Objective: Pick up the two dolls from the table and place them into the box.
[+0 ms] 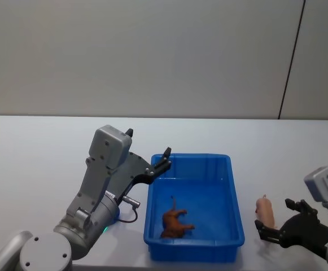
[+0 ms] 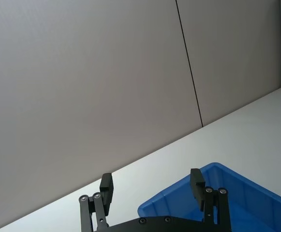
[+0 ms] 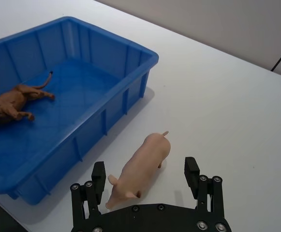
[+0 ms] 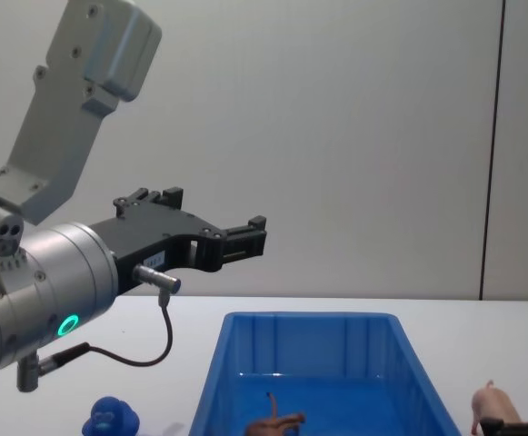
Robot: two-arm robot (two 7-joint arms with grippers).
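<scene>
One brown doll (image 1: 176, 222) lies in the blue box (image 1: 195, 244); the pink pig (image 1: 264, 210) stands near the table (image 1: 39, 169)'s front edge at the right gripper (image 1: 275, 215), fingers parted, the left gripper (image 1: 148, 143) gaping above the box's left rim.

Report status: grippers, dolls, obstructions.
Left gripper open, empty, raised by the box's left rim. Right gripper open at the pink pig, on the table right of the box. Brown animal lies in the box. Nothing blocking.
</scene>
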